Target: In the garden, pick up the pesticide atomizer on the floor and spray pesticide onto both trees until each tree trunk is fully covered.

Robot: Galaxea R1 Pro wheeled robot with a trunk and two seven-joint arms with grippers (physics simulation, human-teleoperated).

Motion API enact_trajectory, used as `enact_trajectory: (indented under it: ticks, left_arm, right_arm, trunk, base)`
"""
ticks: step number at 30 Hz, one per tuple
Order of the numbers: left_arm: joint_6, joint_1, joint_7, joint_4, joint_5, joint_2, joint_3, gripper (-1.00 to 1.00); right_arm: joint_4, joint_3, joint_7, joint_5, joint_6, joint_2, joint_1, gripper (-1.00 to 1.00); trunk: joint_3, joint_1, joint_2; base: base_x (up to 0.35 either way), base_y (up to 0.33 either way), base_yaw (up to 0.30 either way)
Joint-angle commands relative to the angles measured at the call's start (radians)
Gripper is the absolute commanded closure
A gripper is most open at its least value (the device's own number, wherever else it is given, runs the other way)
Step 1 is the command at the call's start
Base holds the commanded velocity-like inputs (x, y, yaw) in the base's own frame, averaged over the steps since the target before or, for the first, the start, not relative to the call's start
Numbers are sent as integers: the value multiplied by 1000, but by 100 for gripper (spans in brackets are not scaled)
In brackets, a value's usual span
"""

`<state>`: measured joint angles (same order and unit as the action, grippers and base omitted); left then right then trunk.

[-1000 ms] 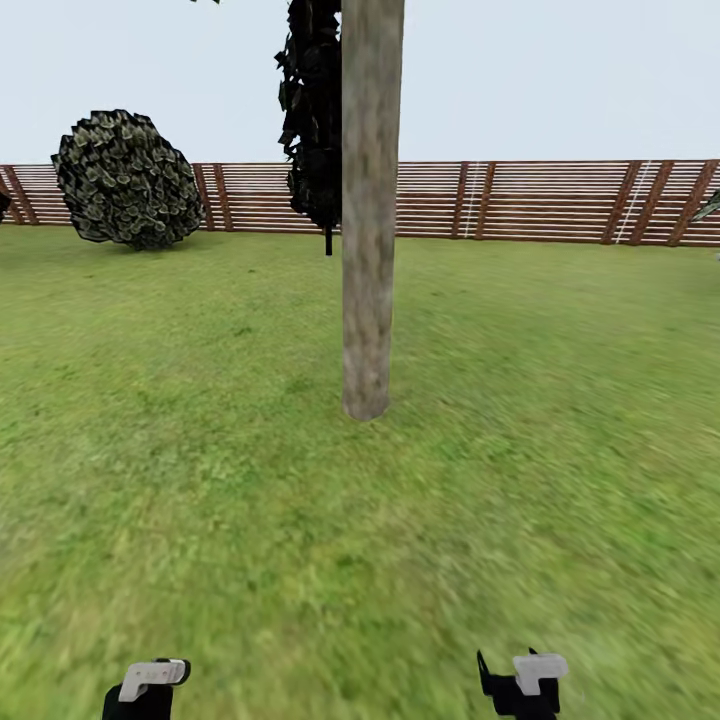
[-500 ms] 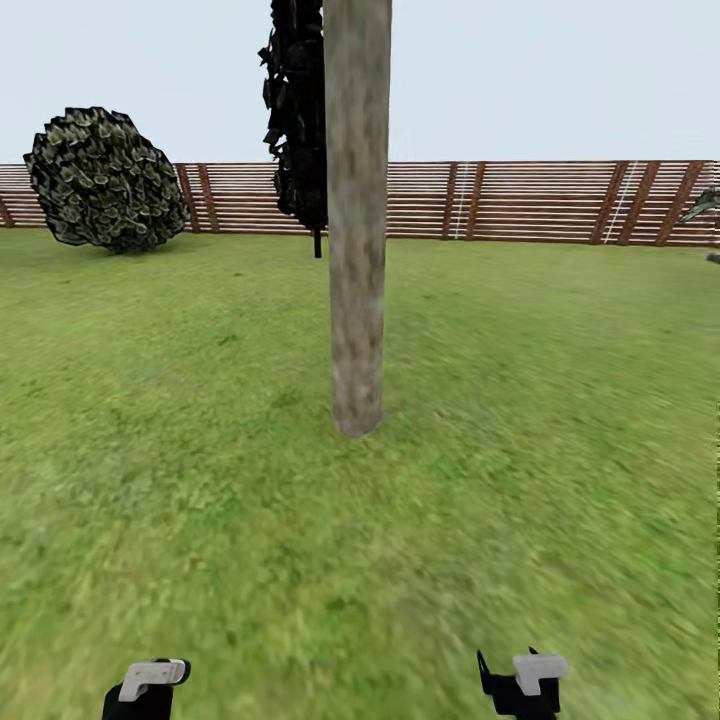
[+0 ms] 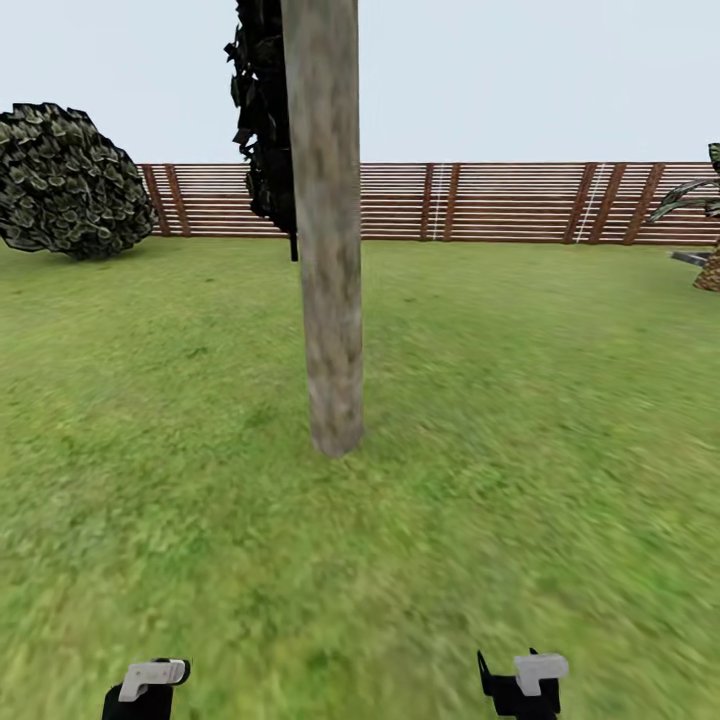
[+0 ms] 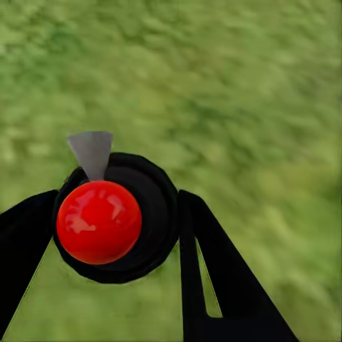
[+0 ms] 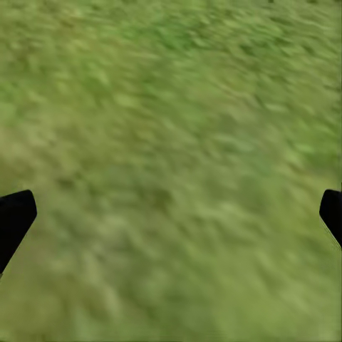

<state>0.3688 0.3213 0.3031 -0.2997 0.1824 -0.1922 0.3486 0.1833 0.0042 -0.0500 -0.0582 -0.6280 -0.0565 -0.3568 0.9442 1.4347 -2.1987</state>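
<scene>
- Pesticide atomizer (image 4: 107,221) clamped in left pincer (image 4: 107,235), lower left of the left wrist view; red top up, grey nozzle tip visible, grass below.
- Right pincer (image 5: 171,214) spread wide, holding nothing, over lawn.
- Tree trunk (image 3: 325,250) upright, centre-left of head view; fence (image 3: 500,200) across the back, round shrub (image 3: 60,180) upper left.
- Risk: spraying from here likely falls short, trunk not close.
- Risk: nozzle aimed off trunk, leaving one side uncovered.
- Risk: round bottle turning in the grip.
</scene>
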Motion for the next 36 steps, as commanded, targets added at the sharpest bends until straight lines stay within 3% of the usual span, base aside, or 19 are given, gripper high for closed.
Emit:
enact_trajectory:
  ticks: [1, 7, 12, 15, 20, 30, 33, 36]
  left_arm:
    - [4, 1, 5, 1, 9, 0, 9, 100]
    - [4, 1, 6, 0, 8, 0, 9, 100]
    - [5, 1, 10, 4, 8, 1, 10, 100]
    - [6, 1, 10, 4, 1, -2, 23, 100]
    - [7, 1, 21, 10, -24, -5, 63, 100]
    - [7, -1, 10, 11, -27, -1, 71, 100]
    - [1, 0, 17, 3, -10, 0, 48, 100]
    - [-4, 2, 19, 0, 31, 1, 8, 100]
  right_arm:
    - [-1, 0, -6, -6, -2, 0, -1, -100]
    - [-5, -3, -8, -5, -3, -2, -1, -100]
    - [-6, -3, -10, -3, -3, -40, -1, -100]
    - [-7, -3, -10, -3, -3, -46, -1, -100]
    - [-8, -2, -8, -3, -2, -42, -1, -100]
    - [-8, -1, -8, -3, -1, -34, -1, -100]
    - [-3, 0, -4, -4, -1, -34, -1, -100]
    - [14, 2, -1, -6, 0, -34, -1, -100]
  trunk:
    - [1, 0, 0]
    - [1, 0, 0]
    - [1, 0, 0]
    - [1, 0, 0]
    - [1, 0, 0]
    - [1, 0, 0]
    - [1, 0, 0]
    - [1, 0, 0]
  base:
    - [339, 0, -1]
    - [339, 0, 0]
    - [339, 0, 0]
    - [339, 0, 0]
    - [339, 0, 0]
    - [329, -39, 0]
    - [93, -43, 0]
    - [22, -10, 0]
